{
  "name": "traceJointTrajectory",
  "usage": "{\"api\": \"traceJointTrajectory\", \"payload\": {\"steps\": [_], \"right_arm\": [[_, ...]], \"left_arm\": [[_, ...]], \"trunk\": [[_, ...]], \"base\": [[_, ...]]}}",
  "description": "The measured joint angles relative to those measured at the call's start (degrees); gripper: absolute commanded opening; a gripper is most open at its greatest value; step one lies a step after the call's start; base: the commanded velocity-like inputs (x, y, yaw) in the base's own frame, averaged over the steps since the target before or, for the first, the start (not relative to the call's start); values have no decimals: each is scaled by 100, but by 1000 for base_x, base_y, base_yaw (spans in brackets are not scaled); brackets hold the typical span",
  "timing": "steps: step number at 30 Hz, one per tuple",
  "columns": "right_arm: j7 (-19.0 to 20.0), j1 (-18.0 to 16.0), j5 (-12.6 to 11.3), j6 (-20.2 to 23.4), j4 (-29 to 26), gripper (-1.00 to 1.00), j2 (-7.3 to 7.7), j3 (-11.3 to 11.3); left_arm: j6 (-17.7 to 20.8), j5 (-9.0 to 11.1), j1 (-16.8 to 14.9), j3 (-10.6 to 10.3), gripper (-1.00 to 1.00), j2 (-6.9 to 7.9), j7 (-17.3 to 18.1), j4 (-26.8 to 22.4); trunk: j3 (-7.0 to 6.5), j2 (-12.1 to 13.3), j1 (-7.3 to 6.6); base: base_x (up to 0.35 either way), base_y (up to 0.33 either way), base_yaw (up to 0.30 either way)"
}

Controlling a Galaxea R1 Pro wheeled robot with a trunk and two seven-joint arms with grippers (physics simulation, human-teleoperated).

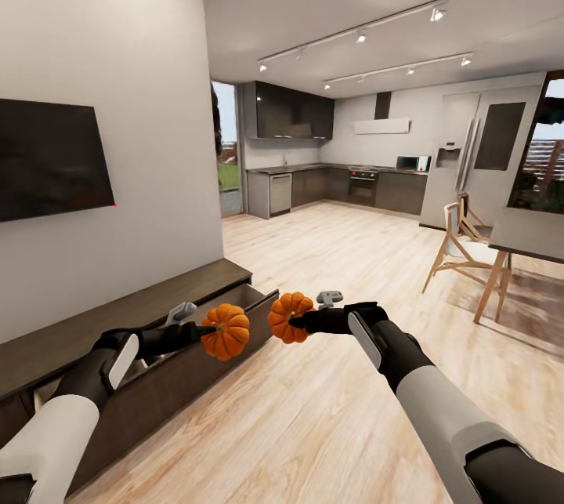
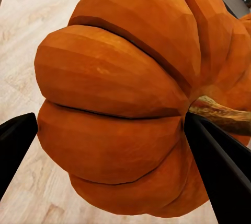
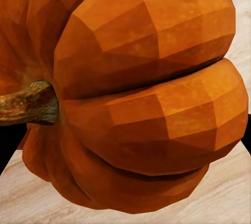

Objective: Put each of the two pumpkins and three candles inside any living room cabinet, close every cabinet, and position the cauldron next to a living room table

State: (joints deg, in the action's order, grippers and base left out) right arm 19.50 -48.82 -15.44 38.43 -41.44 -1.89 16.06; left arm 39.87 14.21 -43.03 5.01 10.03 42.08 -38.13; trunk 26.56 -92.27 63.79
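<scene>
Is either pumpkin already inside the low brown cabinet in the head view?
No: the left pumpkin and the right pumpkin hang in the grippers above the floor beside the cabinet.

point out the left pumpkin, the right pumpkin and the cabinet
left pumpkin [image 1: 226, 331], head view, on its ribbed side
right pumpkin [image 1: 290, 317], head view, on its ribbed side
cabinet [image 1: 117, 311], head view, on its flat top
</scene>
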Motion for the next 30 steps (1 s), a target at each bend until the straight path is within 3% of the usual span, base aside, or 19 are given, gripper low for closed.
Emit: {"api": "traceJointTrajectory", "payload": {"steps": [30], "right_arm": [[0,0,6,-1,1,-100,4,0]], "left_arm": [[-2,-4,0,-2,-100,0,0,8]], "trunk": [[0,0,-3]], "base": [[143,0,0]]}}
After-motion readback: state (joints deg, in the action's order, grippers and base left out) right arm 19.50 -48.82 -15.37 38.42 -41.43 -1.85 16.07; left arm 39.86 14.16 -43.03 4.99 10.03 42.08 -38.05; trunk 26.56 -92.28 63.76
